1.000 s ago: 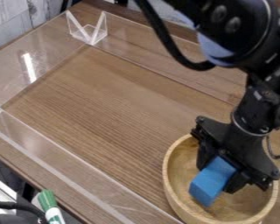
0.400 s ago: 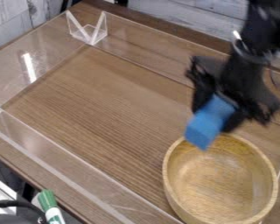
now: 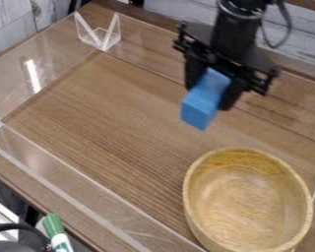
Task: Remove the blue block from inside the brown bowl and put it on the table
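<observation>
My gripper (image 3: 219,87) hangs above the middle of the table (image 3: 107,118), pointing down and shut on the blue block (image 3: 205,102). The bright-blue brick sticks out below the black fingers, tilted, clear of the tabletop. At the lower right sits the brown bowl (image 3: 250,202), a wide light-tan wooden dish with a thick rim and nothing inside it. The block is up and to the left of the bowl, apart from it.
Clear acrylic walls (image 3: 42,69) run along the table's left and near edges, with a clear corner bracket (image 3: 97,31) at the back left. A green-capped object (image 3: 52,234) lies outside the wall at the bottom left.
The gripper has lifted the blue block out of the bowl and carried it up and to the left over the table. The bowl now lies bare.
</observation>
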Controlling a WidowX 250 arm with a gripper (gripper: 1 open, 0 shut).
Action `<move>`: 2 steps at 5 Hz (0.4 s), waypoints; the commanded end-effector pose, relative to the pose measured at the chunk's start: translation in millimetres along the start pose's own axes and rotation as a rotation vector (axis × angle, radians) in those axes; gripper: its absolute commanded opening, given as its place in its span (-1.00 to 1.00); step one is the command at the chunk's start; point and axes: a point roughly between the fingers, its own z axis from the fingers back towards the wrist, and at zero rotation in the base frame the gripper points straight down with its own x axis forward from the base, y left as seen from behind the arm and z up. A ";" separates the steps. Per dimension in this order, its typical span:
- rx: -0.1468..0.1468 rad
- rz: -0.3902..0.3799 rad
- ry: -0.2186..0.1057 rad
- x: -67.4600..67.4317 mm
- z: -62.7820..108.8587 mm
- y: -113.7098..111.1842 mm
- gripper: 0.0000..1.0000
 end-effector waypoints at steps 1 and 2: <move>-0.010 0.016 -0.070 -5.6 18.2 -9.7 -1.00; -0.007 0.021 -0.080 -8.6 20.7 -12.0 -1.00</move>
